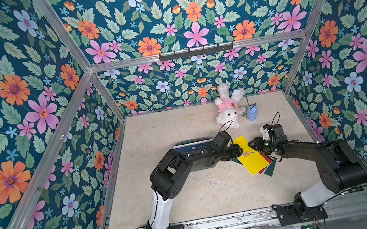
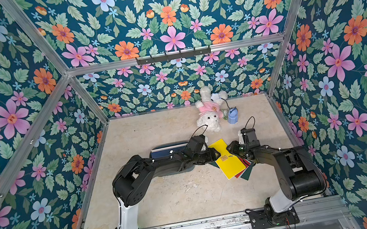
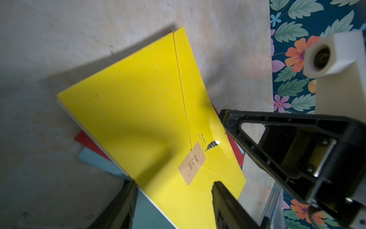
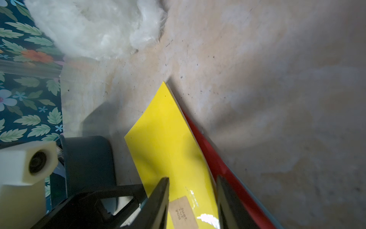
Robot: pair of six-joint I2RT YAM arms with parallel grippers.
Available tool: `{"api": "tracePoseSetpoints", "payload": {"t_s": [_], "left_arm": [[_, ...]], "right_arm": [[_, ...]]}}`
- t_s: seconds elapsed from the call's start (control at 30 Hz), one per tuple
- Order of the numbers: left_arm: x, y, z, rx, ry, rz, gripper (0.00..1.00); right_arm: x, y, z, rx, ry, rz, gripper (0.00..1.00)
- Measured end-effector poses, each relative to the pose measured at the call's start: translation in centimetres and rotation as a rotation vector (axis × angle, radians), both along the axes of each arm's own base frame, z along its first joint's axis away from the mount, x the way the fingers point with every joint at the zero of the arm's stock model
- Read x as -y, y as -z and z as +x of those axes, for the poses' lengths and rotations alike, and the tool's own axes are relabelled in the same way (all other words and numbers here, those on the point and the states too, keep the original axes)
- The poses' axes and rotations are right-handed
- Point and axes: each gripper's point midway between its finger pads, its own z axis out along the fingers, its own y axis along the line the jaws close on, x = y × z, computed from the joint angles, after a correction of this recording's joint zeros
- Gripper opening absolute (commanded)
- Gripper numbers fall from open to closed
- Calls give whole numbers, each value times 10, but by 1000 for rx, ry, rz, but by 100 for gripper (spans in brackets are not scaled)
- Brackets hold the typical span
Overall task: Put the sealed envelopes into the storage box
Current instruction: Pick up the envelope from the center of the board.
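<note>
Left arm (image 1: 185, 162), right arm (image 1: 304, 147) bent inward, left end effector (image 3: 174, 190), right end effector (image 4: 192, 178) spread, flanking yellow envelope (image 1: 254, 158)

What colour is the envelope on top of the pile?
Yellow; the top envelope shows best in the left wrist view.

yellow envelope (image 1: 251, 156), red envelope (image 3: 89, 139), floral walls (image 1: 23, 96)

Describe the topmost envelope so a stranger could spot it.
On the beige tabletop, on the robot's side of the white plush rabbit, lies a fanned pile of envelopes. Topmost is the yellow envelope: the only yellow one, with a brown paper sticker, over a red envelope and a dark green envelope.
</note>
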Motion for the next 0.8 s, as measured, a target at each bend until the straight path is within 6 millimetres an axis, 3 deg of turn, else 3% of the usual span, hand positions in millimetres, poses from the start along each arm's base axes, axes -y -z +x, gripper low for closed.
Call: {"api": "tracePoseSetpoints", "payload": {"t_s": [0.3, 0.8], "left_arm": [[-3, 1, -1, 0, -5, 7, 65], [-3, 1, -1, 5, -6, 4, 65]], "right_arm": [[-2, -3, -2, 1, -8, 8, 39], [-9, -32, -3, 51, -40, 48, 41]]}}
